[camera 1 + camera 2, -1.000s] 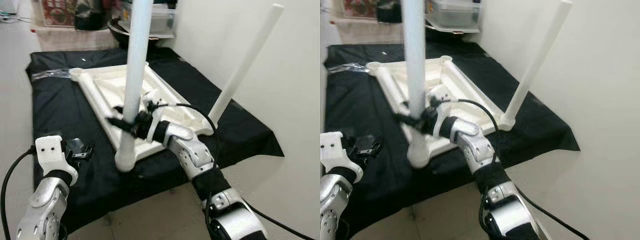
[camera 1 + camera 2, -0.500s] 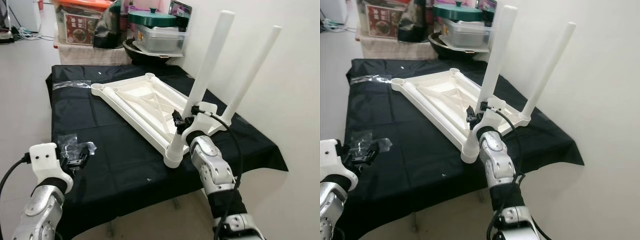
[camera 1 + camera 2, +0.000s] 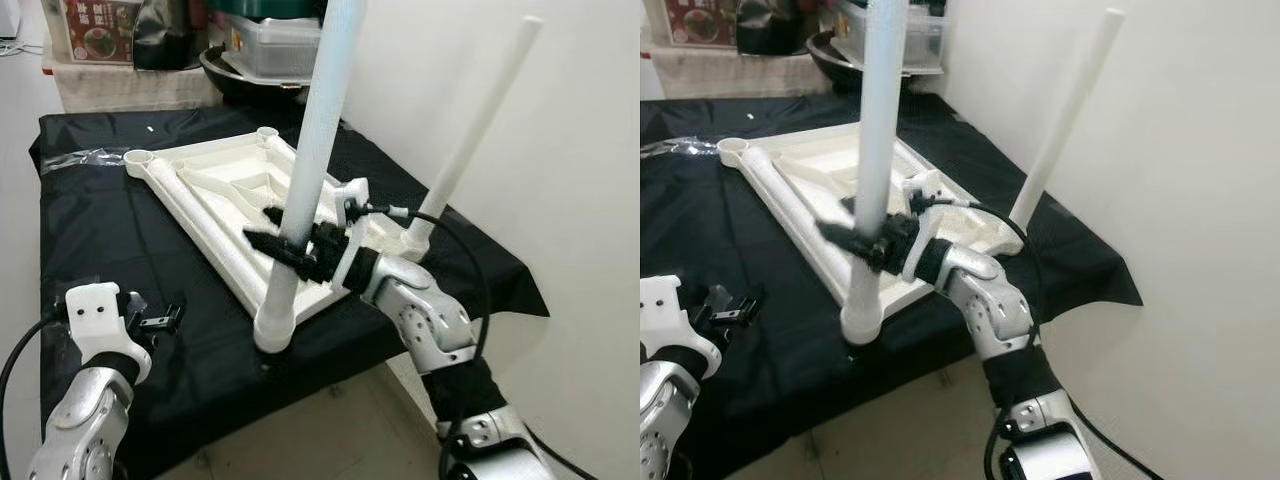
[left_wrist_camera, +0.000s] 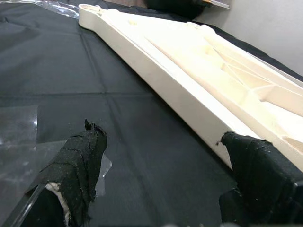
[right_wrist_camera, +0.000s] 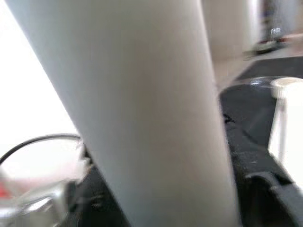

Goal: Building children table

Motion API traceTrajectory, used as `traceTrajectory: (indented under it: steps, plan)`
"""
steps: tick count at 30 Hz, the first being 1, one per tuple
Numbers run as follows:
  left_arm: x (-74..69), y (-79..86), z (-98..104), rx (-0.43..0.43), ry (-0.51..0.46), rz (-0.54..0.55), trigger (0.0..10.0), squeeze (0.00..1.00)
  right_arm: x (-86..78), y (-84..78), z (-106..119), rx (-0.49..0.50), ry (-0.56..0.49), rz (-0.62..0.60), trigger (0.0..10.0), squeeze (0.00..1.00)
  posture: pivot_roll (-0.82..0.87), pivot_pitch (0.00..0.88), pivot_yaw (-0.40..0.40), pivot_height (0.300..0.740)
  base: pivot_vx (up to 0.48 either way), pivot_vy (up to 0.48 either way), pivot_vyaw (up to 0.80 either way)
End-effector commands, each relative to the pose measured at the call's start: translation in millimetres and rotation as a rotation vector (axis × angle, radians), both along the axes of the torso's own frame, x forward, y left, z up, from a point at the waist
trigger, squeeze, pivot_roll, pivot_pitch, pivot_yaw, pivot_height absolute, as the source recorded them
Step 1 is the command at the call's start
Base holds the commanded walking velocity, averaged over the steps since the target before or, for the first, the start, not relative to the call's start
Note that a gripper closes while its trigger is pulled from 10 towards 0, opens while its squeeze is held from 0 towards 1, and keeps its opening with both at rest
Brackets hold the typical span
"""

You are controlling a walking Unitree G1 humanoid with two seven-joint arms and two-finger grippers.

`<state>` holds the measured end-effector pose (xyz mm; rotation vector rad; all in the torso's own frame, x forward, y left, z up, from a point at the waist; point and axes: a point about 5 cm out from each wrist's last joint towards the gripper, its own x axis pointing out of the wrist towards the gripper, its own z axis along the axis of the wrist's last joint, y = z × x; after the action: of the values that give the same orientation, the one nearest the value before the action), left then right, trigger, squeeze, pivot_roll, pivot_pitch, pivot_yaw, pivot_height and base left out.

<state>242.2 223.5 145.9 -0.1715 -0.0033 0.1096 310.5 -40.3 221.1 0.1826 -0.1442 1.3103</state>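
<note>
A white plastic tabletop [image 3: 215, 190] lies upside down on a table draped in black cloth [image 3: 90, 230]. One white leg [image 3: 318, 120] stands upright in the near corner socket [image 3: 273, 333]. My right gripper [image 3: 284, 242] is shut on this leg low down, one black finger on each side; up close the leg [image 5: 142, 104] sits beside a black finger [image 5: 258, 182]. A second leg [image 3: 478, 125] stands in the right corner by the wall. My left gripper [image 4: 165, 175] hovers open over the cloth, left of the tabletop's long edge [image 4: 189, 101].
Two far corner sockets [image 3: 138, 158] of the tabletop hold nothing. Clear plastic wrap [image 3: 82, 155] lies at the back left, more by my left gripper. Boxes and a lidded container [image 3: 262, 40] stand behind the table. A white wall [image 3: 560, 180] is close on the right.
The head camera's view has shifted a little. My right gripper stays on the near leg, still gripping it from the right. The left arm has barely moved.
</note>
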Motion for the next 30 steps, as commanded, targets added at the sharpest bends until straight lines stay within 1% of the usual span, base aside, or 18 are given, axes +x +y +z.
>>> traceTrajectory:
  steps: [1,2,3,4,5,7,8,10,11,12,14,18,19,23,24,28,29,30]
  plan:
    - [-1.0,-2.5,-2.4,-0.016,0.001,-0.009,10.0,0.0,-16.4,16.4,-3.8,-0.006,-0.035,0.157,1.8,0.0,0.24,0.0,-0.19,0.74,0.0,0.0,0.0]
    - [-1.0,-2.5,-2.4,-0.016,0.001,-0.009,10.0,0.0,-16.4,16.4,-3.8,-0.006,-0.035,0.157,1.8,0.0,0.24,0.0,-0.19,0.74,0.0,0.0,0.0]
    - [-1.8,-3.0,-2.2,-0.018,-0.002,-0.01,10.0,0.0,-11.9,21.8,-10.6,-0.028,-0.04,0.104,0.0,0.0,0.24,0.0,-0.192,0.74,0.0,0.0,0.0]
    - [-1.8,-3.0,-2.2,-0.018,-0.002,-0.01,10.0,0.0,-11.9,21.8,-10.6,-0.028,-0.04,0.104,0.0,0.0,0.24,0.0,-0.192,0.74,0.0,0.0,0.0]
    - [-2.5,-3.2,-2.0,-0.021,-0.004,-0.012,10.0,0.0,4.6,24.6,-20.6,-0.09,-0.013,-0.087,0.0,0.0,0.23,0.0,-0.187,0.74,0.0,0.0,0.0]
    - [-2.5,-3.2,-2.0,-0.021,-0.004,-0.012,10.0,0.0,4.6,24.6,-20.6,-0.09,-0.013,-0.087,0.0,0.0,0.23,0.0,-0.187,0.74,0.0,0.0,0.0]
    - [-3.0,-3.5,-1.7,-0.024,-0.007,-0.014,10.0,0.0,35.1,10.1,-34.8,-0.146,0.118,-0.46,0.0,0.0,0.23,0.0,-0.187,0.74,0.0,0.0,0.0]
    - [-3.0,-3.5,-1.7,-0.024,-0.007,-0.014,10.0,0.0,35.1,10.1,-34.8,-0.146,0.118,-0.46,0.0,0.0,0.23,0.0,-0.187,0.74,0.0,0.0,0.0]
    - [-3.3,-3.4,-1.2,-0.026,-0.011,-0.015,10.0,0.0,56.8,-20.5,-49.0,-0.19,0.216,-0.878,0.0,0.0,0.21,0.0,-0.178,0.74,0.0,0.0,0.0]
    - [-3.2,-3.9,-0.8,-0.027,-0.013,-0.017,10.0,0.0,62.9,-44.5,-58.6,-0.219,0.274,-1.143,0.0,0.0,0.21,0.0,-0.176,0.74,0.0,0.0,0.0]
    - [-3.0,-4.2,-0.5,-0.028,-0.015,-0.019,10.0,0.0,61.0,-56.2,-61.7,-0.218,0.293,-1.271,0.0,0.0,0.22,0.0,-0.175,0.74,0.0,0.0,0.0]
    - [-2.4,-4.1,-0.1,-0.027,-0.016,-0.022,10.0,0.0,46.8,-37.6,-60.5,-0.201,0.287,-1.164,0.0,0.0,0.21,0.0,-0.167,0.74,0.0,0.0,0.0]
    - [-2.4,-4.0,-0.1,-0.027,-0.016,-0.023,10.0,0.0,43.7,-26.2,-59.7,-0.207,0.281,-1.073,10.0,0.0,0.21,0.0,-0.167,0.74,0.0,0.0,0.0]
    - [-2.0,-4.0,-0.2,-0.027,-0.016,-0.025,10.0,0.0,40.2,-9.6,-54.4,-0.131,0.294,-0.945,10.0,0.0,0.21,0.0,-0.164,0.74,0.0,0.0,0.0]
    - [-1.9,-4.0,-0.4,-0.027,-0.016,-0.025,10.0,0.0,38.9,-2.1,-45.6,-0.064,0.276,-0.863,10.0,1.0,0.22,0.0,-0.17,0.74,0.0,0.0,0.0]
    - [-2.2,-3.6,-0.4,-0.026,-0.017,-0.023,10.0,0.0,35.6,8.5,-27.0,0.034,0.22,-0.694,10.0,1.0,0.22,0.0,-0.172,0.74,0.0,0.0,0.0]
    - [-2.7,-3.2,-0.3,-0.028,-0.019,-0.023,10.0,0.0,33.8,14.0,-15.5,0.065,0.182,-0.585,10.0,0.0,0.22,0.0,-0.174,0.74,0.0,0.0,0.0]
    - [-2.7,-3.2,-0.3,-0.028,-0.019,-0.023,10.0,0.0,33.8,14.0,-15.5,0.065,0.182,-0.585,10.0,0.0,0.22,0.0,-0.174,0.74,0.0,0.0,0.0]
